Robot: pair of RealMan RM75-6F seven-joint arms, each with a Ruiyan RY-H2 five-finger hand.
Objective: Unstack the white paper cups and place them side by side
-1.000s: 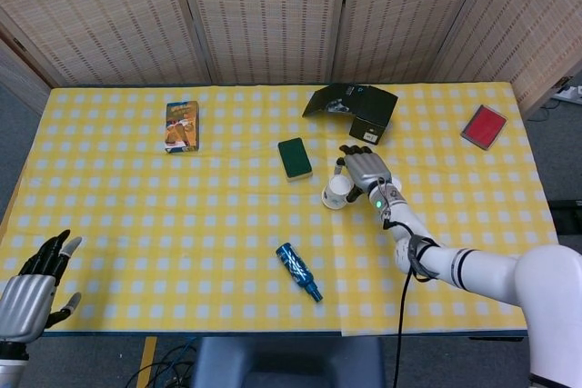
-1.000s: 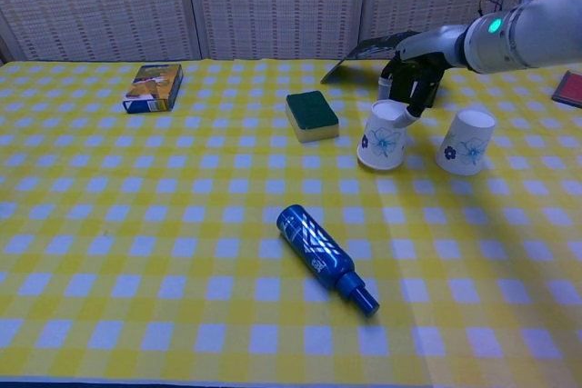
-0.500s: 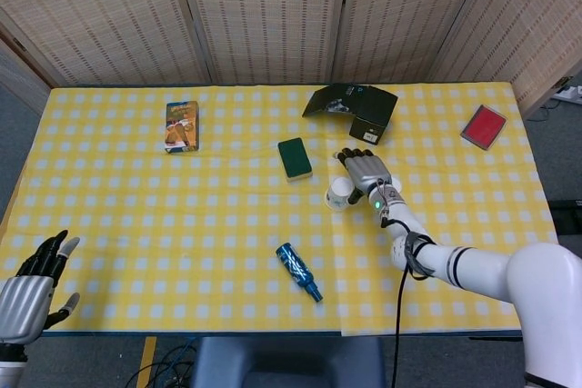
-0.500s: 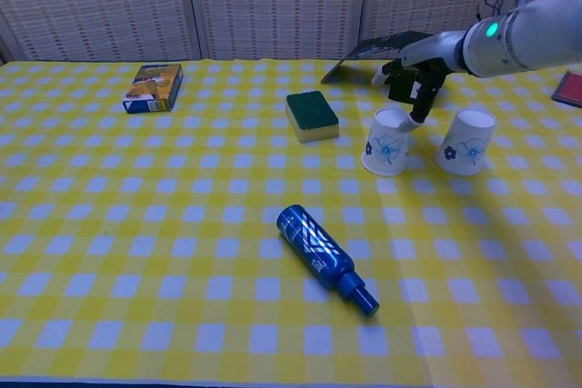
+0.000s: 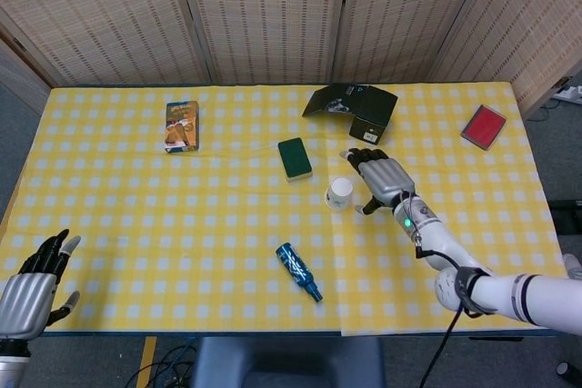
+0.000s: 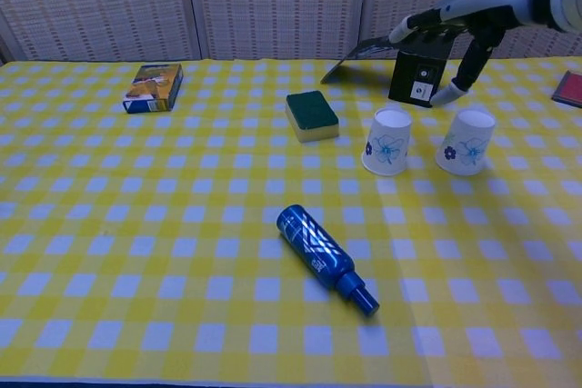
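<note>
Both white flower-printed paper cups (image 6: 386,141) (image 6: 465,141) stand inverted, near each other. The right hand (image 5: 380,175), fingers spread and empty, could topple either if lowered carelessly.

Two white paper cups (image 6: 386,141) (image 6: 466,141), blue flower prints, upside down, side by side, apart

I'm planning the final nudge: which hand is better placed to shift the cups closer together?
The right hand: it hovers open near both paper cups. The left hand sits at the table's near-left corner.
</note>
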